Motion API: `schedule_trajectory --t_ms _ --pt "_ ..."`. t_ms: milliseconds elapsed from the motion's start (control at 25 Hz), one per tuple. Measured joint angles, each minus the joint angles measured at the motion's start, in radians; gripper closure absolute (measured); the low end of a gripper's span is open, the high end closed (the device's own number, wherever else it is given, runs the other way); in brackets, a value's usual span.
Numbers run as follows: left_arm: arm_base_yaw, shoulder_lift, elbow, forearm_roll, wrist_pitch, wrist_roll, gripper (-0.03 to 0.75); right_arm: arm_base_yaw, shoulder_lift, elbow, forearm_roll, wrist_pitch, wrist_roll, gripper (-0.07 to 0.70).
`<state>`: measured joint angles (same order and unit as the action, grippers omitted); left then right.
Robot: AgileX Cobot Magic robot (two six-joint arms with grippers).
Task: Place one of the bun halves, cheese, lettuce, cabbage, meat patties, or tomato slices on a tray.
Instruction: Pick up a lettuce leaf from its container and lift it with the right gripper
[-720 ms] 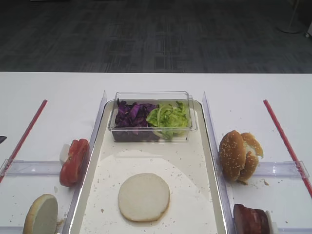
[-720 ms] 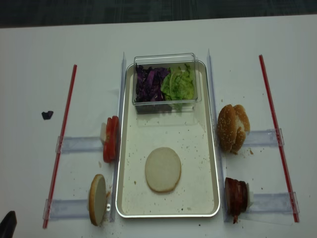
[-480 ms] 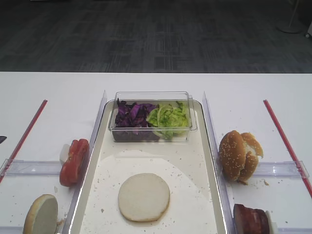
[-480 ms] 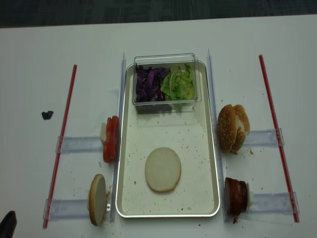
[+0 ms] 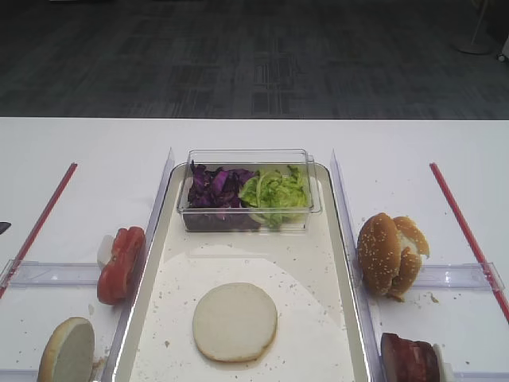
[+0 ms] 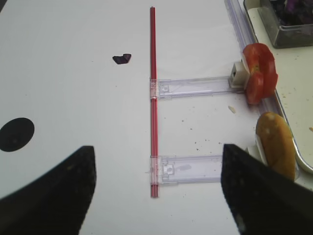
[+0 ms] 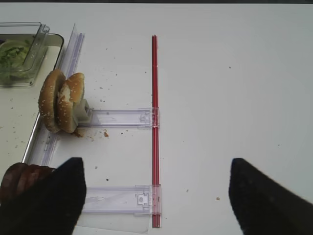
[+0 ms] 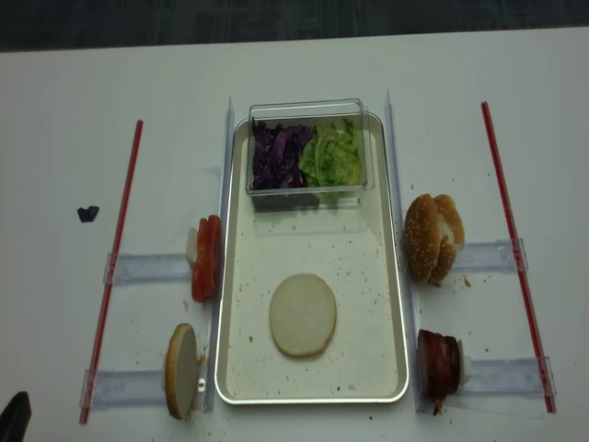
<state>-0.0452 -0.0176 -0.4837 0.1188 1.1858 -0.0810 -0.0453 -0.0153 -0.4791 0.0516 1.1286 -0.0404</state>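
A pale bun half [image 5: 235, 321] lies flat on the metal tray [image 5: 262, 253]. At the tray's far end a clear box holds purple cabbage [image 5: 215, 188] and lettuce [image 5: 275, 191]. Tomato slices [image 6: 259, 72] and an upright bun half [image 6: 276, 152] stand left of the tray. Sesame bun halves [image 7: 61, 100] and meat patties [image 7: 19, 178] stand on its right. No cheese is in view. My left gripper [image 6: 156, 196] hangs open over the left red strip, holding nothing. My right gripper [image 7: 156, 196] is open and empty over the right red strip.
Two red strips [image 8: 115, 267] [image 8: 513, 249] run along the table, each crossed by clear plastic holders [image 6: 190, 87] [image 7: 120, 117]. A purple cabbage scrap [image 6: 122, 58] lies left of the left strip. A black round mark [image 6: 16, 133] sits near it.
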Motion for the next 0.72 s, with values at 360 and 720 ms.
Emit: schedule_trajectory --t_ms 360,720 --pt "0.0 0.0 0.0 0.0 0.0 0.0 0.224 0.0 0.0 0.0 0.0 0.0 0.0 0.017" --pt "0.0 0.0 0.0 0.0 0.0 0.0 0.224 0.0 0.0 0.0 0.0 0.0 0.0 0.017"
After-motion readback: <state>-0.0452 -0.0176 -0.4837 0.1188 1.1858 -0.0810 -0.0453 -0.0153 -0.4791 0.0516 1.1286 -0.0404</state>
